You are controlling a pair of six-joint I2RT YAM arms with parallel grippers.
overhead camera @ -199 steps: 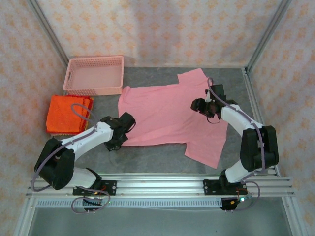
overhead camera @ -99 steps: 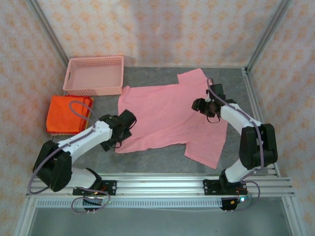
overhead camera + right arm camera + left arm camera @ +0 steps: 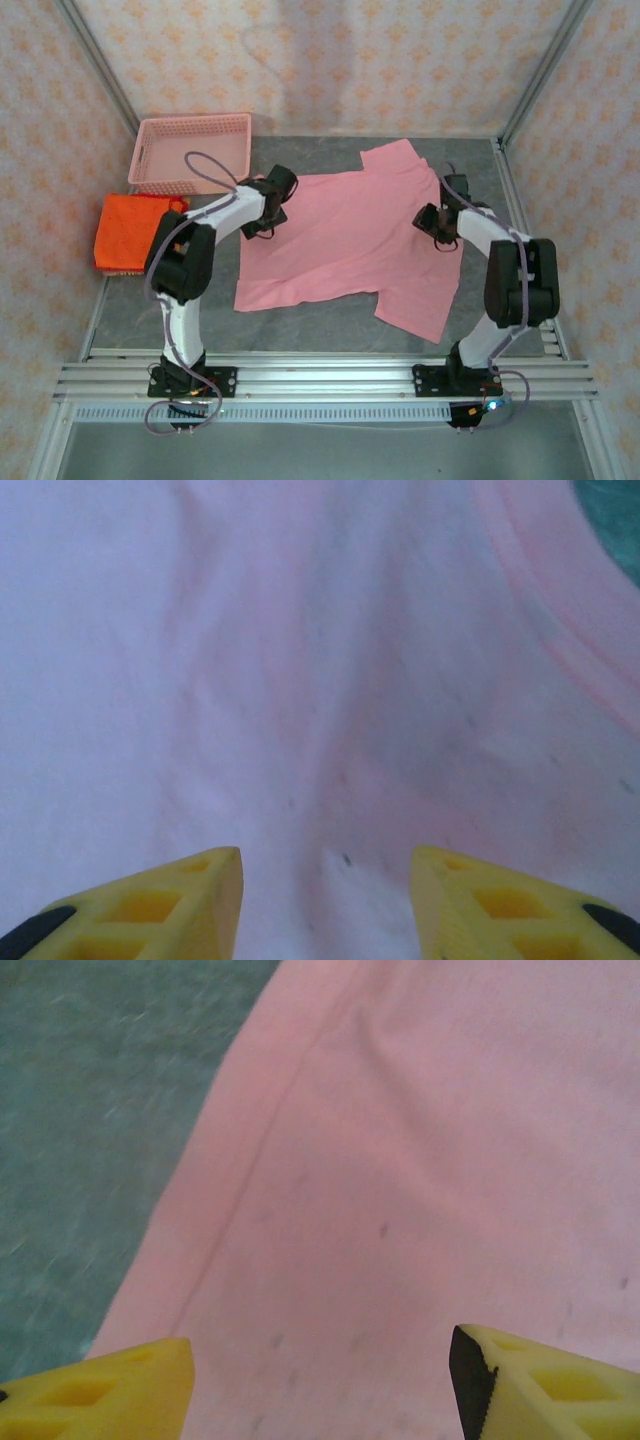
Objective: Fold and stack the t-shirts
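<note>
shirt: pink t-shirt lies flat mid-tabletop, hem to the left, collar to the right
long axis: left to right, spanning both arms
left hand: spread, empty, over the far hem corner
right hand: spread, empty, over cloth beside the collar
nearer arm: each to its own end, so a fold likely needs both
stack: orange t-shirts folded at the left edge

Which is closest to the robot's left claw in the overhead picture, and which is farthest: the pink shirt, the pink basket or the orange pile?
1. Pink shirt: right beneath the left gripper, at the shirt's left edge.
2. Pink basket: just beyond, toward the back left.
3. Orange pile: farthest, at the table's left side.
</note>
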